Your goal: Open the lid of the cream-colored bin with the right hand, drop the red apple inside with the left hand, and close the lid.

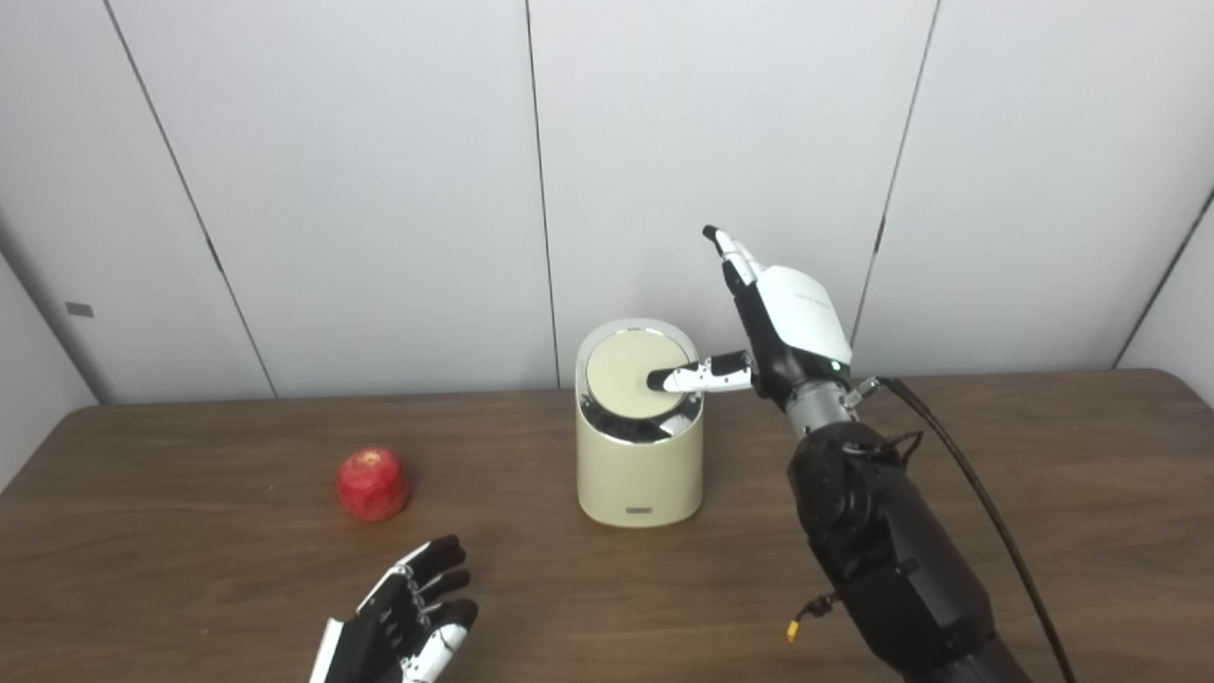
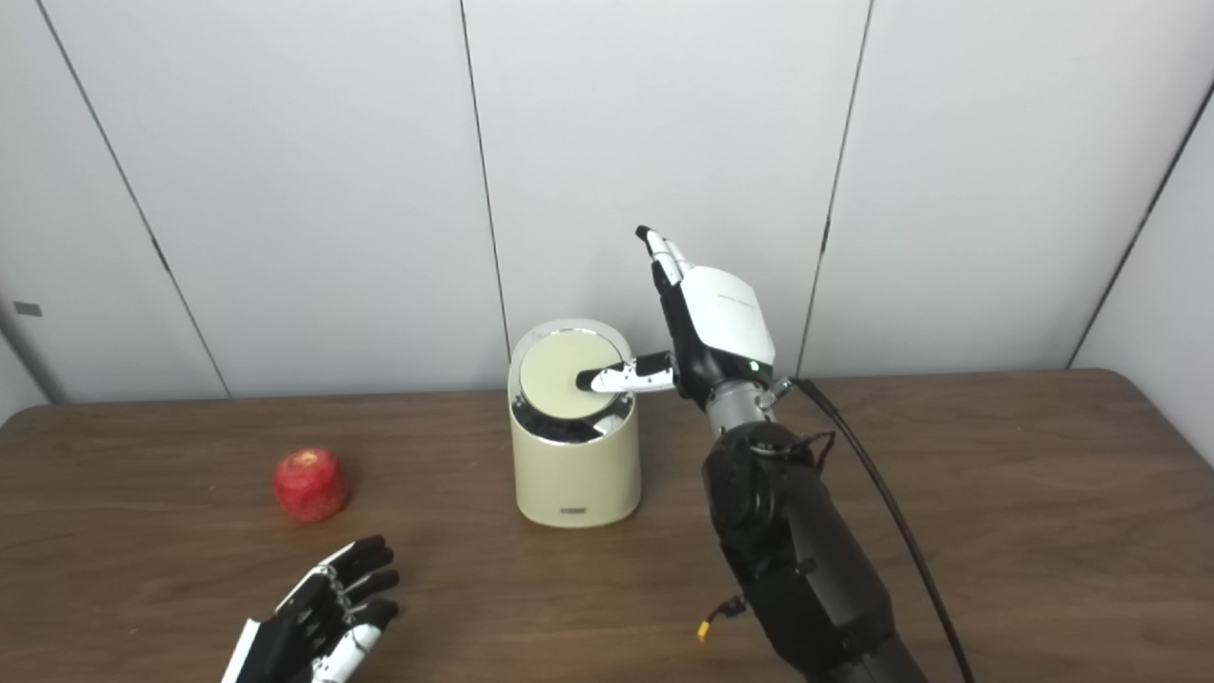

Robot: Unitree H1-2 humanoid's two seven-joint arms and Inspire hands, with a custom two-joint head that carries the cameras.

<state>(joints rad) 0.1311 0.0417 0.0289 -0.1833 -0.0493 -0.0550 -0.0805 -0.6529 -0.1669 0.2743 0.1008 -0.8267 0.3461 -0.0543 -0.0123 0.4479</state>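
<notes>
A cream-colored bin (image 1: 640, 474) stands mid-table. Its round lid (image 1: 631, 376) is shut, with a dark shiny trim along its front edge. My right hand (image 1: 778, 323) is raised just right of the bin, fingers pointing up and close together, thumb stretched left with its tip resting on the lid. It grips nothing. The red apple (image 1: 373, 484) sits on the table left of the bin. My left hand (image 1: 403, 621) lies open near the front edge, below and a little right of the apple, not touching it.
The brown wooden table (image 1: 1043, 493) runs to a white panelled wall behind. A black cable (image 1: 986, 512) trails from my right wrist down toward the lower right. My right forearm (image 1: 882, 550) stands just right of the bin.
</notes>
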